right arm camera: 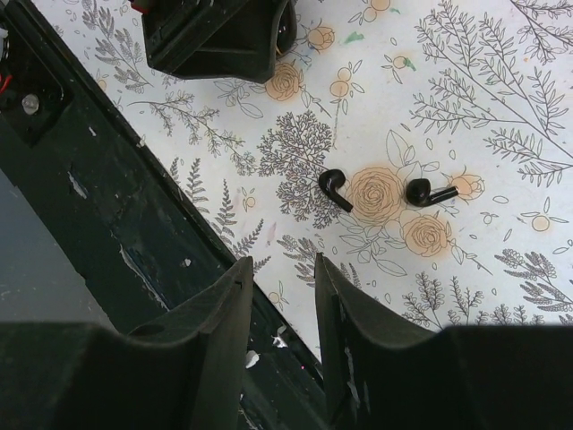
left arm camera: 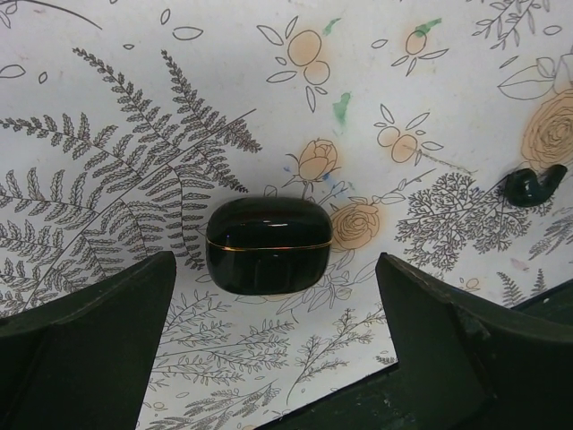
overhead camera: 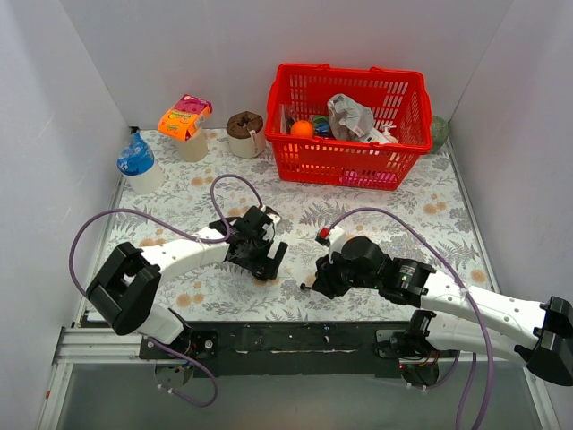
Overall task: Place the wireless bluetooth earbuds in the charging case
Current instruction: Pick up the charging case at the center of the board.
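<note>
Currently: left gripper (left arm camera: pixel 273 300) jaws wide apart, closed charging case (left arm camera: pixel 269 244) on floral mat (left arm camera: pixel 107 107) ahead between them; right gripper (right arm camera: pixel 285 273) jaws narrowly apart, empty; two earbuds (right arm camera: pixel 336 189) loose on mat beyond

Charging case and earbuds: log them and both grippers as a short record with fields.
charging case: black, lid shut, lying on the floral mat
left gripper: wide open, empty; the case lies just ahead, in line with its gap, untouched
first earbud: loose on the mat, outside the case
second earbud: loose on the mat beside the first, not touching it
right gripper: slightly open, empty, short of both earbuds
task status: neither earbud seen here is inserted yet
</note>
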